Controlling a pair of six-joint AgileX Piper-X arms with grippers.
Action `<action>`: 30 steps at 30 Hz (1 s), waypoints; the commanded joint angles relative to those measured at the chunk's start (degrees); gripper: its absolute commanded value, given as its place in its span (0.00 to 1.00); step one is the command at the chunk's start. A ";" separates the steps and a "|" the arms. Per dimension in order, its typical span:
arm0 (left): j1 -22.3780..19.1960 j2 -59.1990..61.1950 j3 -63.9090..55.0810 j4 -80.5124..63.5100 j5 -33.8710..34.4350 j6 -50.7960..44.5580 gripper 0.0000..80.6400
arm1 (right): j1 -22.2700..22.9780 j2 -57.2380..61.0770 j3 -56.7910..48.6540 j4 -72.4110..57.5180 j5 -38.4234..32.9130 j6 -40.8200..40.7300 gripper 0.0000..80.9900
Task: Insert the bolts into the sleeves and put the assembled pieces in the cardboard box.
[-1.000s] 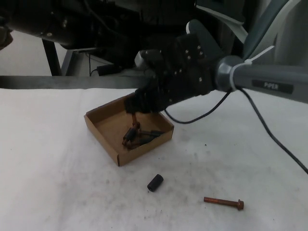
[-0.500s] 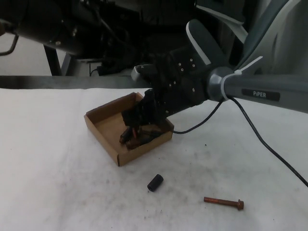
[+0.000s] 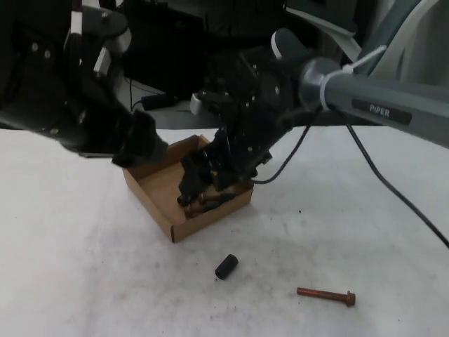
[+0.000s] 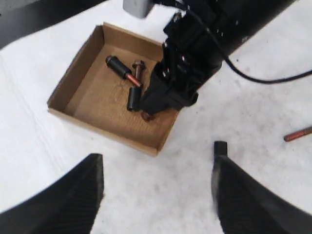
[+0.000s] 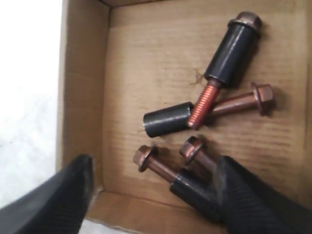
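Where your two arms meet: both crowd the cardboard box [image 3: 151, 199], the left arm [image 3: 77, 119] just beside its left corner; swing either carelessly and you likely knock arms or shove the box.
Right gripper [image 5: 153, 163]: fingers spread wide, holding nothing, low inside the box over the assembled pieces [image 5: 229, 48]; rise crooked and you may snag a wall.
Left gripper [image 4: 158, 153]: fingers apart, empty, above the bench [image 3: 84, 281] near the box.
Loose sleeve [image 3: 226, 267]: on the bench before the box; a glancing finger probably rolls it away.
Loose bolt [image 3: 326, 295]: near the sleeve, not touching; thin and flat-lying, so your pinch may slip.
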State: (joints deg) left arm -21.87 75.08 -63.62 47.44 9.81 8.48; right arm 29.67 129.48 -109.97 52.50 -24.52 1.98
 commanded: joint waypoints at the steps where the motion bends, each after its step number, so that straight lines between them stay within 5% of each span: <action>1: -0.23 -0.84 -0.03 3.01 -0.74 -0.78 0.75 | 0.78 -1.16 -4.74 3.00 -0.23 -0.95 0.81; 8: -0.74 -0.84 0.30 8.11 -0.74 -2.03 0.75 | 2.06 -4.75 -12.10 8.63 5.69 -0.64 0.81; 18: -7.06 -0.82 2.76 12.35 -1.24 -7.15 0.72 | 2.31 -10.03 -12.21 36.50 20.94 1.39 0.80; 30: -10.87 -0.82 10.50 10.20 0.58 -8.05 0.72 | 4.36 -14.65 -3.91 36.50 22.25 4.61 0.78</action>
State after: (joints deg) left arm -32.45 74.99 -54.90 59.23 10.87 0.93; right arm 33.06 116.79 -117.82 88.18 -2.48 5.67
